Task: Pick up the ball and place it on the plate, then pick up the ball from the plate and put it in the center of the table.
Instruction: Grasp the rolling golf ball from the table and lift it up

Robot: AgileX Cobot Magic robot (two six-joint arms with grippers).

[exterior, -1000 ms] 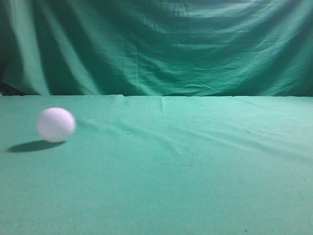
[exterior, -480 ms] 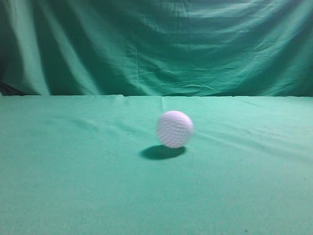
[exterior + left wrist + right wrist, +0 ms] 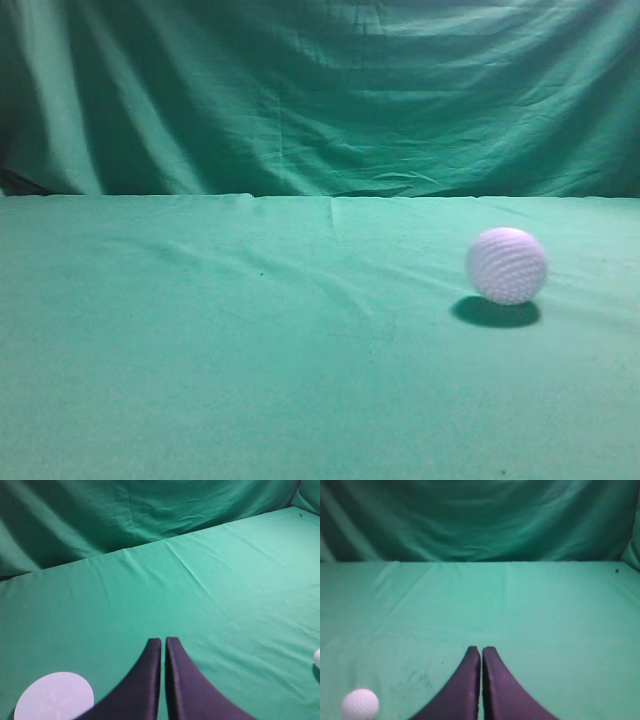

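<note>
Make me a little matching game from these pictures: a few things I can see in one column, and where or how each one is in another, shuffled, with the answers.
Things
1. ball
2. plate
3. left gripper
4. backdrop cloth

Descriptions
A. hangs in folds behind the table
B. dark fingers shut together, holding nothing
C. flat and white, low on the left in the left wrist view
D. white and dimpled, on the right of the table in the exterior view

Pairs: 1-D, 2-C, 3-B, 4-A
</note>
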